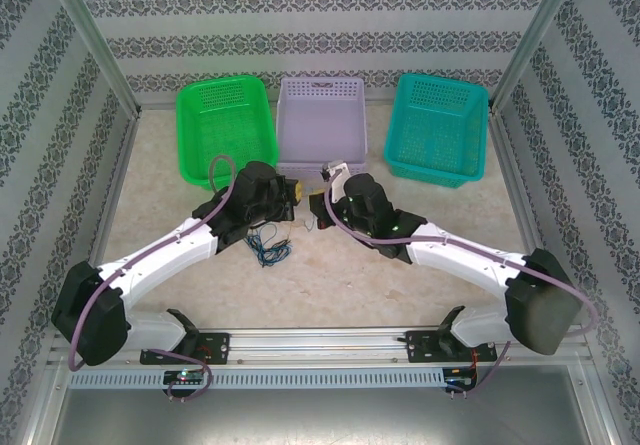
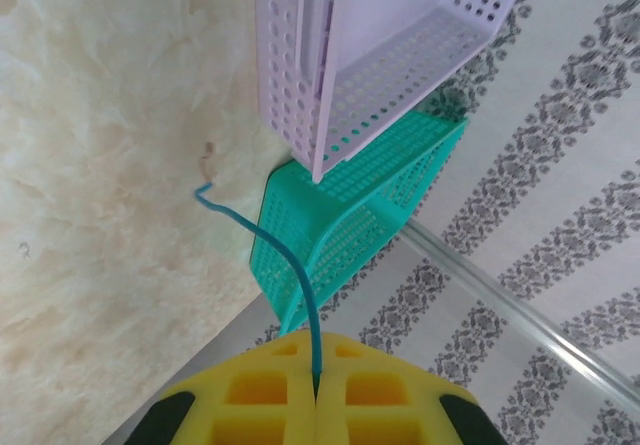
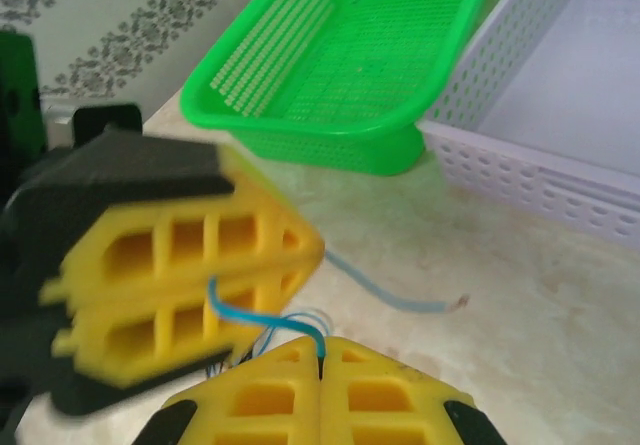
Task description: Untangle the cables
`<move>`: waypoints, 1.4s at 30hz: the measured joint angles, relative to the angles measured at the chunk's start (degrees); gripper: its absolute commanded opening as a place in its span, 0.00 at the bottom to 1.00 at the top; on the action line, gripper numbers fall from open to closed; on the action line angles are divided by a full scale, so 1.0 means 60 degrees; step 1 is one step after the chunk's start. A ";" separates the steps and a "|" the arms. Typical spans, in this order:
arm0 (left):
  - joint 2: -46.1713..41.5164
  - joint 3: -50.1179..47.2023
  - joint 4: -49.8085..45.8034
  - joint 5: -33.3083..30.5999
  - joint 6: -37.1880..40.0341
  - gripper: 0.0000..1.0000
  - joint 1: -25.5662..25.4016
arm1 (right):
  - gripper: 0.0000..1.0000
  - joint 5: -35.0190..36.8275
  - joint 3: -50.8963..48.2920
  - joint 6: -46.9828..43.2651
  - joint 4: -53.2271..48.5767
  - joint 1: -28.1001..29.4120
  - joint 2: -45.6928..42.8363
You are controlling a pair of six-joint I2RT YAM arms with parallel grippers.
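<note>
A tangle of thin blue, black and tan cables (image 1: 268, 249) lies on the table in front of the left arm. My left gripper (image 1: 292, 193) is shut on a blue cable (image 2: 283, 265) that curves up from between its yellow fingertips (image 2: 317, 353) to a bare copper end. My right gripper (image 3: 321, 351) is also shut on a blue cable (image 3: 262, 318), right beside the left gripper's yellow fingers (image 3: 190, 275). In the top view the right gripper (image 1: 319, 208) sits close to the left one. A loose blue cable end (image 3: 400, 295) trails over the table.
Three baskets stand along the back: green (image 1: 225, 125), lavender (image 1: 321, 115) and teal (image 1: 437, 125). The lavender basket's near wall (image 3: 520, 180) is just beyond both grippers. Patterned walls and metal posts close in the sides.
</note>
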 measured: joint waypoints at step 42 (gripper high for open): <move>0.0404 0.4998 -0.2361 0.1993 1.8527 0.00 0.3195 | 0.51 -0.6237 0.3133 0.2055 -0.3840 -0.3136 0.0091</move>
